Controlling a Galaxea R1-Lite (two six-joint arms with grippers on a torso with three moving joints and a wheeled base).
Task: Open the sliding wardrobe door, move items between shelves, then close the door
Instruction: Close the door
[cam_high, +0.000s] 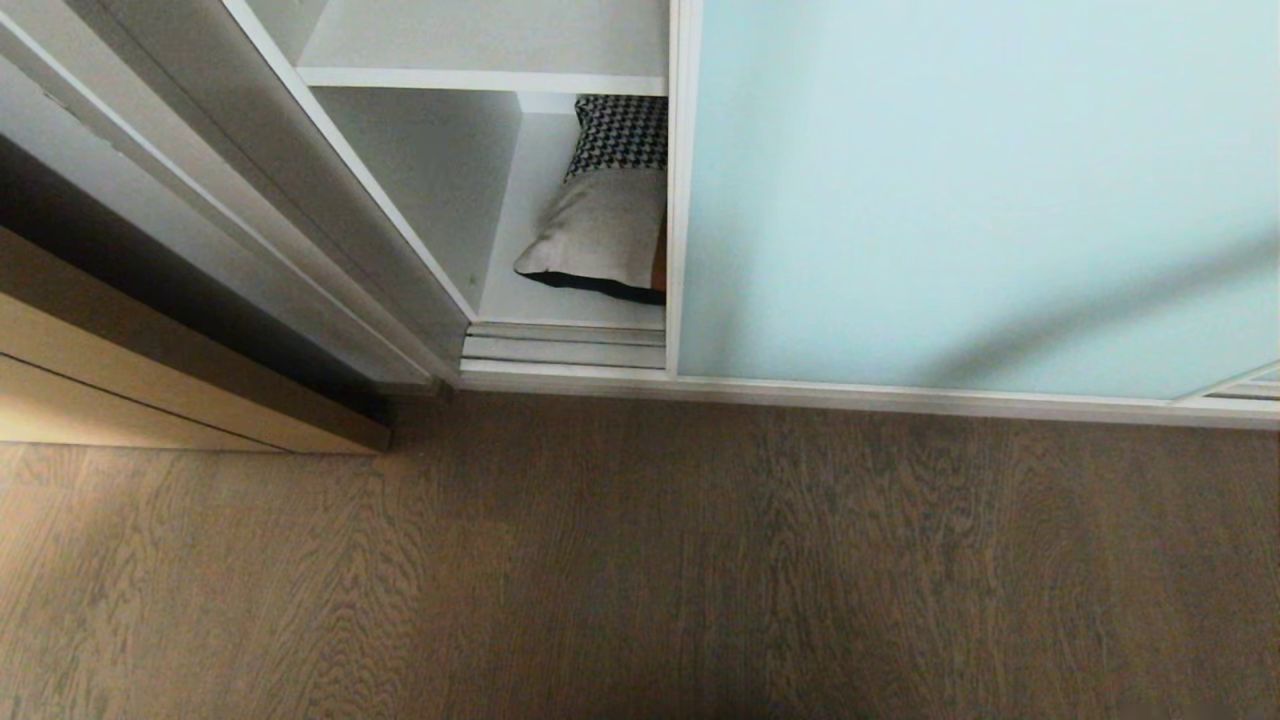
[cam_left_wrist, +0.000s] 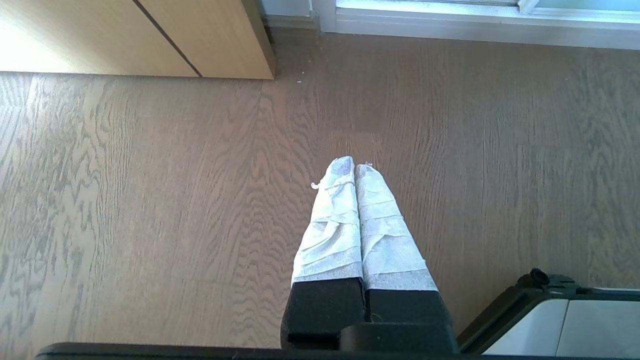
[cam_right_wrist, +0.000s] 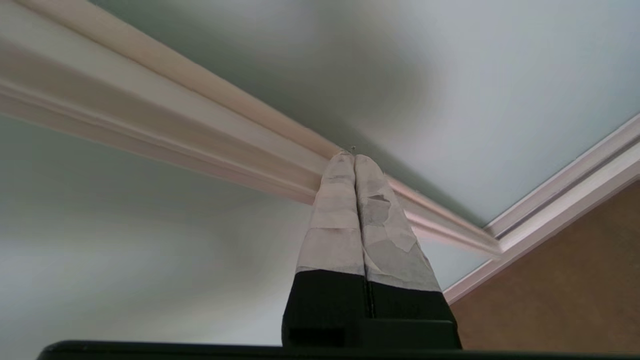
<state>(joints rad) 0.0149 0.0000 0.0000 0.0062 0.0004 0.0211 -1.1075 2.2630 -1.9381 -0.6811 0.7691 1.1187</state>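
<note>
You see two white shelves in the open part of the wardrobe: an upper shelf (cam_high: 480, 78) with nothing showing on the part you can see, and a lower shelf (cam_high: 560, 300) beneath it. On the lower shelf lies the cushion (cam_high: 605, 225), tilted up toward the back, its houndstooth panel uppermost, its pale panel and black underside nearest you, its right side hidden. Below the wardrobe runs the wood-grain floor (cam_high: 640, 560).
</note>
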